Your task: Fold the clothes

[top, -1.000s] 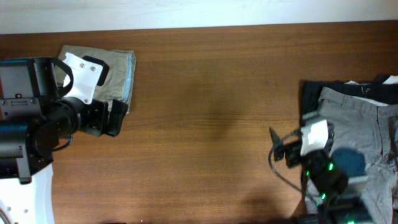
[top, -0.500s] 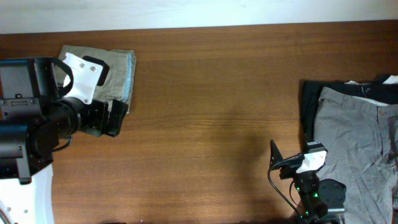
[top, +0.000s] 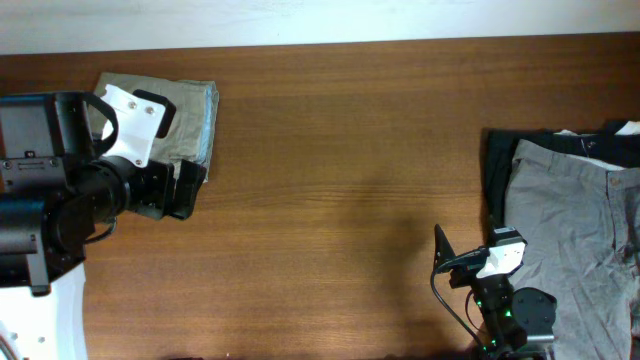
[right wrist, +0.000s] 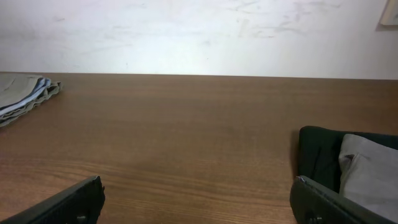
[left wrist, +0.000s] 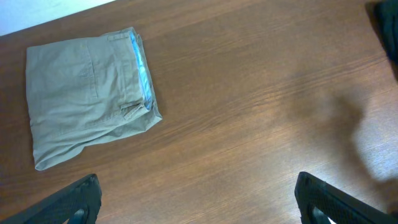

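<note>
The khaki-olive shorts (top: 185, 112) lie folded at the table's back left, the light-blue lining showing along the right edge; they also show in the left wrist view (left wrist: 87, 93) and far left in the right wrist view (right wrist: 22, 93). The grey trousers (top: 580, 220) lie spread at the right on a black garment (top: 497, 165); both show in the right wrist view, trousers (right wrist: 373, 168) and black garment (right wrist: 317, 155). My left gripper (left wrist: 199, 202) is open and empty above bare wood right of the shorts. My right gripper (right wrist: 199, 202) is open and empty, low at the front, left of the trousers.
The wooden table (top: 340, 180) runs to a pale wall (right wrist: 199, 31) at the back. The left arm's black body (top: 60, 190) covers the left side of the shorts in the overhead view. The right arm (top: 500, 290) sits at the front right edge.
The right arm came down at the left edge of the grey trousers, then held still over the last half second. The left arm has not moved.
</note>
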Motion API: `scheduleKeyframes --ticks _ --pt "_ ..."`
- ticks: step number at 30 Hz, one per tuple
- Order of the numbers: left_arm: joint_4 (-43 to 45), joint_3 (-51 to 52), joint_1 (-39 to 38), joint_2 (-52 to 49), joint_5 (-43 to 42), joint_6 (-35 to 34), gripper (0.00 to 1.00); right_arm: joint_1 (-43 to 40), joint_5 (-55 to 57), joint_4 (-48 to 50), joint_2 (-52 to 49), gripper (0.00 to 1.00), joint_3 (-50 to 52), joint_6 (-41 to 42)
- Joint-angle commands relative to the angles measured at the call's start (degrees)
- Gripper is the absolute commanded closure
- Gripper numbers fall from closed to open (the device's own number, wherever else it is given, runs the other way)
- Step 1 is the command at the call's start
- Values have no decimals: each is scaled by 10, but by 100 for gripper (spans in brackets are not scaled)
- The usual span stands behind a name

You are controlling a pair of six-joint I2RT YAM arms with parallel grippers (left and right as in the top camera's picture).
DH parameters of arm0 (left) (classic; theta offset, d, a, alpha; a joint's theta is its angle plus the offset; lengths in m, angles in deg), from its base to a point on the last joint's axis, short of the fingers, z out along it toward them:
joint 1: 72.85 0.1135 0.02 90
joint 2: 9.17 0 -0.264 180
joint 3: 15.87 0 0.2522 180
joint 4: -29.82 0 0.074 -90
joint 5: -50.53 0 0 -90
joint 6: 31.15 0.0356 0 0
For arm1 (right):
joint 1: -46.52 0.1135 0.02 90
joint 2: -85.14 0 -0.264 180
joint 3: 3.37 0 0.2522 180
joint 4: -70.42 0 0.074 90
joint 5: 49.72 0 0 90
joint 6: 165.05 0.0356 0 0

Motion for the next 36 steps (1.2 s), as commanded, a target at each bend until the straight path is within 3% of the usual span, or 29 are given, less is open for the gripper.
scheduleKeyframes --ticks 1,6,9,18,24,27,36 --pt "10 2 -3 6 19 11 1 -5 -5 2 5 1 5 7" --pt "252 169 -3 85 -42 4 1 -5 -5 2 5 1 5 7" --pt "420 372 -3 186 -45 -30 1 -5 -5 2 5 1 5 7" --pt "734 817 -2 504 -15 -58 1 -5 -5 2 5 1 5 7" --pt "774 1027 -2 713 -5 -82 1 -5 -5 2 5 1 5 7" --pt "774 1063 -2 754 -5 -82 1 -5 -5 2 5 1 5 7" --pt "784 1066 -28 757 10 -80 1 -5 -5 2 5 1 5 7"
